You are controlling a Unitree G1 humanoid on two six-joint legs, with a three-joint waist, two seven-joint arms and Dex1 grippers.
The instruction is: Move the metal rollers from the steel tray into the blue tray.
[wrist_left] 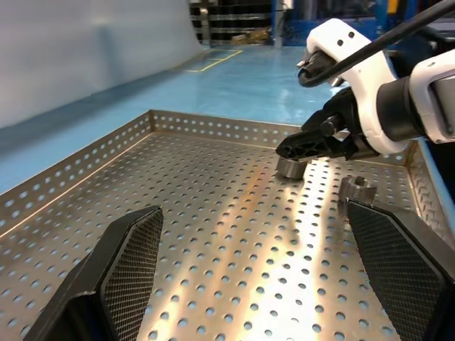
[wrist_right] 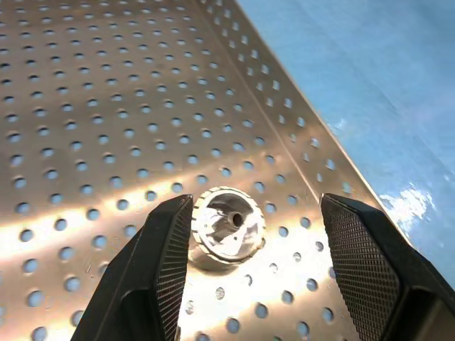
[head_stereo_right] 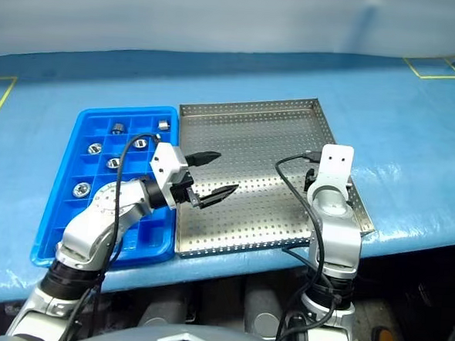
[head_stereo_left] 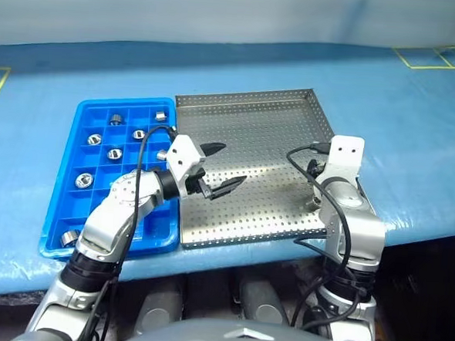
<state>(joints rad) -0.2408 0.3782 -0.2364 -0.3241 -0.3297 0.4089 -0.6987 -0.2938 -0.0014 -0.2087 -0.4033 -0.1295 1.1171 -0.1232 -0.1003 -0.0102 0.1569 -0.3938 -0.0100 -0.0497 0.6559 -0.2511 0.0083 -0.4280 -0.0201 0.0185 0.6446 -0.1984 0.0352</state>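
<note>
The steel tray (head_stereo_left: 246,117) lies mid-table with the blue tray (head_stereo_left: 94,209) against its left side. Several metal rollers (head_stereo_left: 94,139) sit in the blue tray's compartments. My left gripper (head_stereo_left: 229,164) hovers open and empty over the steel tray's left half. My right gripper (wrist_right: 256,213) is low over the tray's near right corner, open, with one roller (wrist_right: 227,224) on the tray floor between its fingers, close to one pad. In the left wrist view that roller (wrist_left: 290,168) lies under the right gripper, and another roller (wrist_left: 355,188) rests beside it.
Both trays sit on a table covered in blue sheeting (head_stereo_left: 414,151), close to its front edge. Yellow tape marks (head_stereo_left: 443,56) lie far right. A pale wall (head_stereo_left: 222,12) runs behind the table. The steel tray's low perforated rim (wrist_left: 85,160) borders its floor.
</note>
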